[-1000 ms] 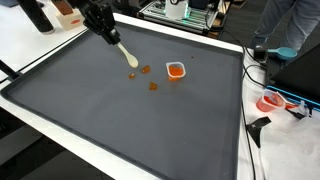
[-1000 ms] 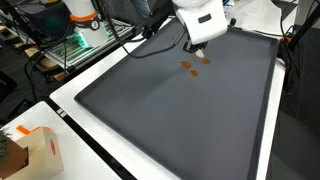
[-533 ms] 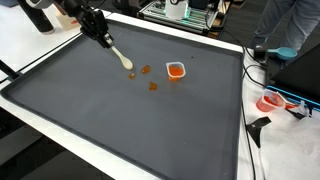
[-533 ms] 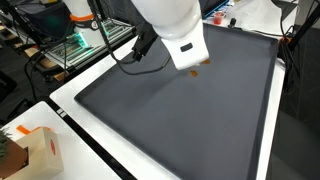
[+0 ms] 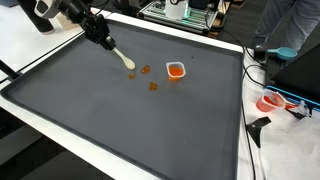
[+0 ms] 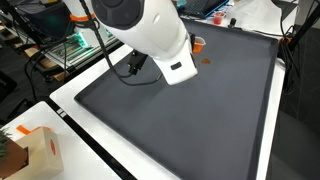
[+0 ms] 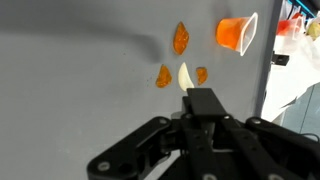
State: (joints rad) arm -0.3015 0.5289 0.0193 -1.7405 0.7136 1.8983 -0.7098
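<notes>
My fingers [image 7: 203, 104] are clenched on the spoon [image 7: 185, 76]. Its pale tip lies upper middle in the wrist view, between the orange pieces [image 7: 163, 76] on the table [image 7: 70, 90], with the orange cup [image 7: 234, 32] at upper right. I judge I'm working at the pieces. The next move calls for a low, steady tip.

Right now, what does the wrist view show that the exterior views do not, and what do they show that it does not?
Only the wrist view: the tip of the tool lies between two of the orange pieces, seen from just above the gripper.
Only the exterior views: the arm, a person and a cardboard box.
Both: the tool, the orange cup, the orange pieces and the grey mat.
</notes>
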